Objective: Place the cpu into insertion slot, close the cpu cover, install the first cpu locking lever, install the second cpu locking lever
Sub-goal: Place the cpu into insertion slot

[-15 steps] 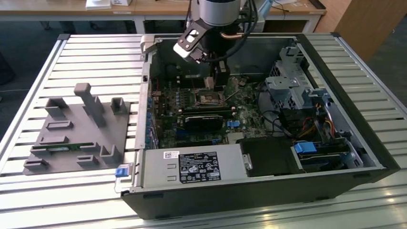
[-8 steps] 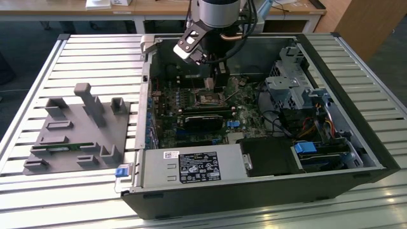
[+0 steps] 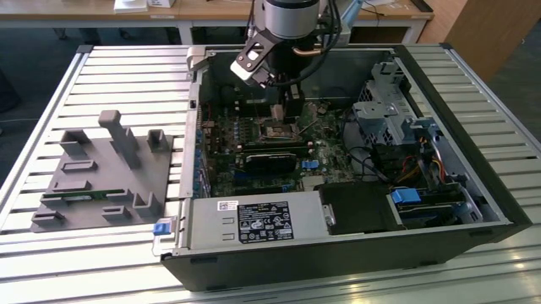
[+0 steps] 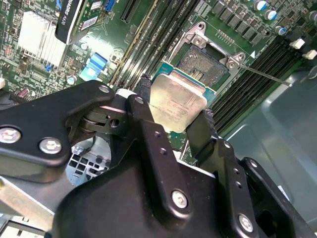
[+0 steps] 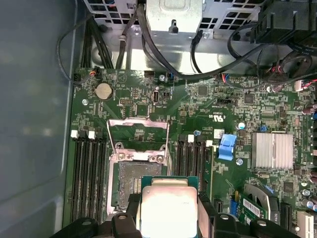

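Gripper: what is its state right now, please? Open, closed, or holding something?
The gripper is shut on the cpu, which it holds by two opposite edges close to the insertion slot, not yet seated.

A printed label (image 3: 263,221) sits on the power supply housing (image 3: 211,233). Its print, like the white markings on the motherboard (image 5: 198,111), cannot be read.

I'm looking at my arm (image 3: 287,16): silver-grey cylinder, dark cables (image 3: 330,35) trailing beside it. The gripper (image 4: 176,99) is all matte black, two long fingers (image 4: 148,124) on chunky linkages (silver screws (image 4: 179,199) dotted along them).
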### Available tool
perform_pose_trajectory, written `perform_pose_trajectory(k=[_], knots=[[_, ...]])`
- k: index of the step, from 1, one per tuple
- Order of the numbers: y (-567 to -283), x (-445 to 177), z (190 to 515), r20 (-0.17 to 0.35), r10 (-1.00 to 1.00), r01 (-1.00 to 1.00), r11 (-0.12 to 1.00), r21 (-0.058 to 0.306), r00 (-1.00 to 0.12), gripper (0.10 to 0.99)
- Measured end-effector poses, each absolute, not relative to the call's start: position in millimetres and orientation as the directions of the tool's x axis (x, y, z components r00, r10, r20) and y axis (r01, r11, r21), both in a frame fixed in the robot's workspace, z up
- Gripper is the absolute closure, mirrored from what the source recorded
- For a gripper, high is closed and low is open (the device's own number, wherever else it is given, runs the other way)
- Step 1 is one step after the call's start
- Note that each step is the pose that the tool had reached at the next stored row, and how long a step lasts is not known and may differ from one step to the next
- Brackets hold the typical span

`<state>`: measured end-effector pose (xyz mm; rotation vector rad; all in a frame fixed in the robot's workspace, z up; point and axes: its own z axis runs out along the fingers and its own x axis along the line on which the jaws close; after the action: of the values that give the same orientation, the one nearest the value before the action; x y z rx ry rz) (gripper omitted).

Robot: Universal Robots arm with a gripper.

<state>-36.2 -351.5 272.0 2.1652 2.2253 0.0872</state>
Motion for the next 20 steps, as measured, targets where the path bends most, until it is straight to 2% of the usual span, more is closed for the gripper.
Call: perform_pose_trajectory(k=[20], knots=[[-350,-36,256,0.008,1.0,0.998,0.027,0.065,-0.028,0.545]])
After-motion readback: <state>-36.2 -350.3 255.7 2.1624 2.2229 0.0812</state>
